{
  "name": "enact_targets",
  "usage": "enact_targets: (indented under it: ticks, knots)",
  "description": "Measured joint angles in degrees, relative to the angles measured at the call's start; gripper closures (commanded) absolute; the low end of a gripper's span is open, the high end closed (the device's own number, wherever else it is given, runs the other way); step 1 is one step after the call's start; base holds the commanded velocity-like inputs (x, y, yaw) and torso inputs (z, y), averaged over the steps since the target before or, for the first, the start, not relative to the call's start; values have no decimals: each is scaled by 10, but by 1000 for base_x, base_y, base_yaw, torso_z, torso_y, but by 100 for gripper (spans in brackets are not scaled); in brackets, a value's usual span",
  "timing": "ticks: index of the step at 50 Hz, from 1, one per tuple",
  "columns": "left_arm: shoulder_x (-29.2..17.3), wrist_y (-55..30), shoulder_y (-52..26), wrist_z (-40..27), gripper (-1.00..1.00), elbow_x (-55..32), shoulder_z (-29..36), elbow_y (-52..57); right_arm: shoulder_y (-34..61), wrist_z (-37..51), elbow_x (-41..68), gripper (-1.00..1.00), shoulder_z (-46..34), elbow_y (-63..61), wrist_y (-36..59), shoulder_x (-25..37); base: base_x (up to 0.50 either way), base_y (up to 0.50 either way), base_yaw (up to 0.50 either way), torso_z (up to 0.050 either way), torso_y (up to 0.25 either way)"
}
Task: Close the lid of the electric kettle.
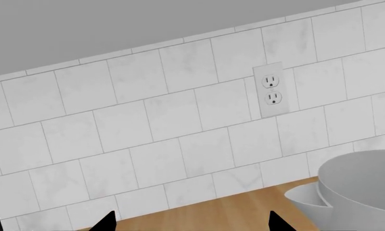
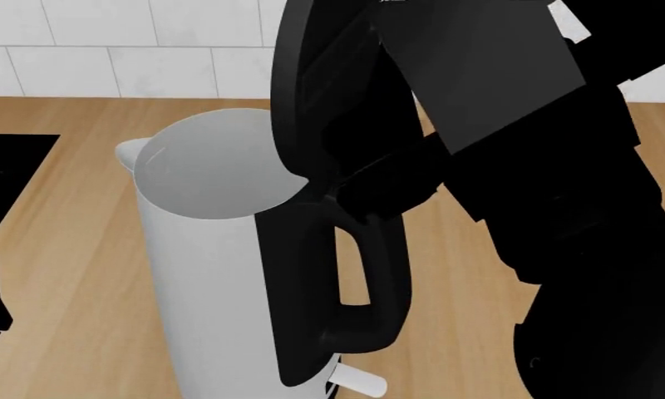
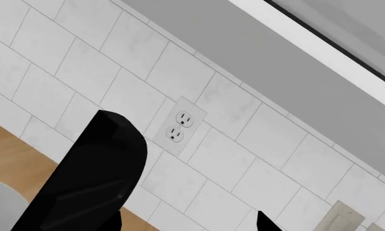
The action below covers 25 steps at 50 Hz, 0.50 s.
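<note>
The electric kettle (image 2: 205,249) is tall and white with a black loop handle (image 2: 344,274) and stands on the wooden counter, close in the head view. Its lid (image 2: 316,83) stands upright, open, above the handle top. My right arm (image 2: 532,166) reaches in from the right, just behind the lid. In the right wrist view the lid (image 3: 93,178) is close beside one side of my right gripper (image 3: 186,225), whose jaws are wide apart with nothing between them. My left gripper (image 1: 192,224) is open and empty, with the kettle's white rim (image 1: 359,185) off to one side.
A white tiled wall with a power outlet (image 1: 271,89) runs behind the wooden counter (image 2: 77,249). A black surface (image 2: 6,174) lies on the counter at the far left of the head view. A small white switch lever (image 2: 355,382) sticks out at the kettle's base.
</note>
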Motion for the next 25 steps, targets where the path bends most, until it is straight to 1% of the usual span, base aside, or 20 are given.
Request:
enact_targets:
  ticks: [25]
  knots:
    - [-13,27,26,10,-100,27,6,0,58,-27,-29,-100,-70,37,-14,-25,0,0,0,0,0]
